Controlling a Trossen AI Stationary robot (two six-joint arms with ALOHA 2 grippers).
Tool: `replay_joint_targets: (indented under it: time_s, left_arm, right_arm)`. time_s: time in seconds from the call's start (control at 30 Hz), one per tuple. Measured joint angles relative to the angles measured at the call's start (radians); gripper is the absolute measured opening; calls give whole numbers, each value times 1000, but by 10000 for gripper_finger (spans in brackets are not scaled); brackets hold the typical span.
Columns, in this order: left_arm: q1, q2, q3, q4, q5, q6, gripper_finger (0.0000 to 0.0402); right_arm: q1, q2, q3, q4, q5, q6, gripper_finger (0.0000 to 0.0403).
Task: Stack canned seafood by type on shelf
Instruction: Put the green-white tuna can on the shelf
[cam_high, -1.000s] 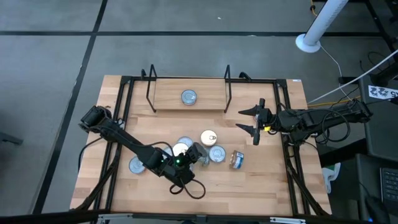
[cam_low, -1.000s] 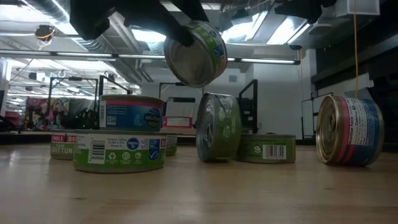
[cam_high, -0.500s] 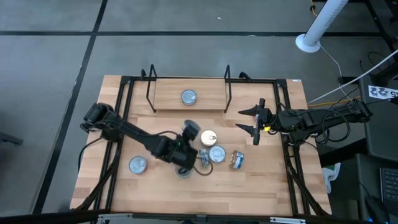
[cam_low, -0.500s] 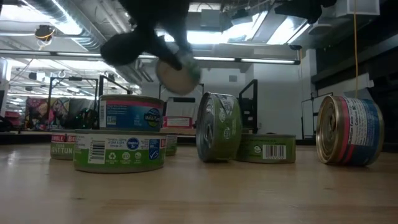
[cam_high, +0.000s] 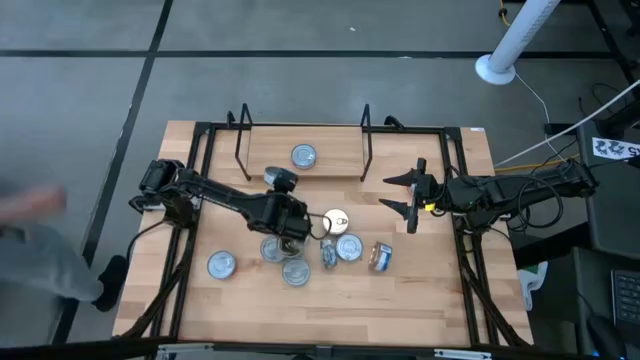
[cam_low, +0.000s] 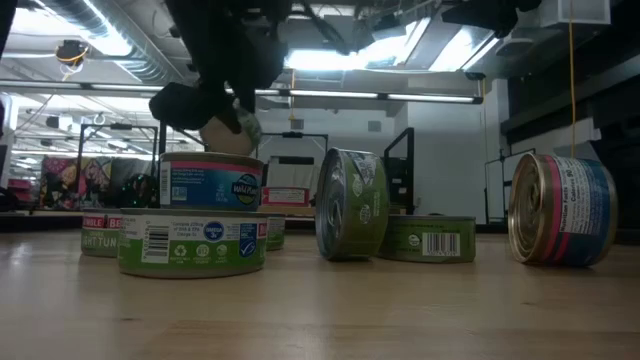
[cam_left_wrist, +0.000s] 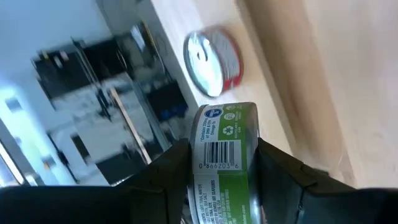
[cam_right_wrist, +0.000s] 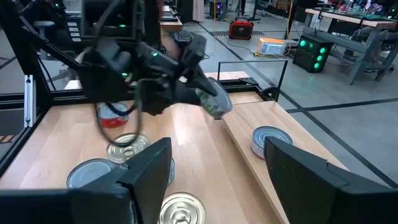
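My left gripper hangs just in front of the shelf, shut on a green-labelled can. The shelf is a light wooden base between thin black wire uprights at the table's far side. One can lies flat on it and shows a red label in the left wrist view. Several more cans lie mid-table, among them a gold-lidded one and one on its side. My right gripper waits open at the right, above the table. My left gripper pinches the green can by its two flat faces, one finger on each, with the curved label wall facing back toward the wrist. The fingers come from the near side, slanting down toward the shelf. The can stands on edge in the hold, lifted clear of the table.
Black frame rails run along the table's left and right sides. In the low view a blue can sits on a green one, and two cans stand on edge. A person is blurred on the floor at the left.
My left gripper has carried the green can from the cluster mid-table toward the far edge and slightly left, up to the shelf's front. Its wrist has swung round from pointing right to pointing at the shelf. The can has stayed lifted. A person has come into view at the left.
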Motion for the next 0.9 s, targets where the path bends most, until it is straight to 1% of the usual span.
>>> replay_joint_targets:
  time_s: [0.1, 0.47, 0.9]
  left_arm:
    - [40, 0, 0, -15, 0, -32, 153]
    - [171, 1, -1, -18, 0, -64, 153]
    - [271, 7, -2, 63, 8, -59, 153]
  right_arm:
    - [0, 0, 0, 0, 0, 0, 256]
    - [0, 0, 0, 0, 0, 0, 256]
    - [0, 0, 0, 0, 0, 0, 256]
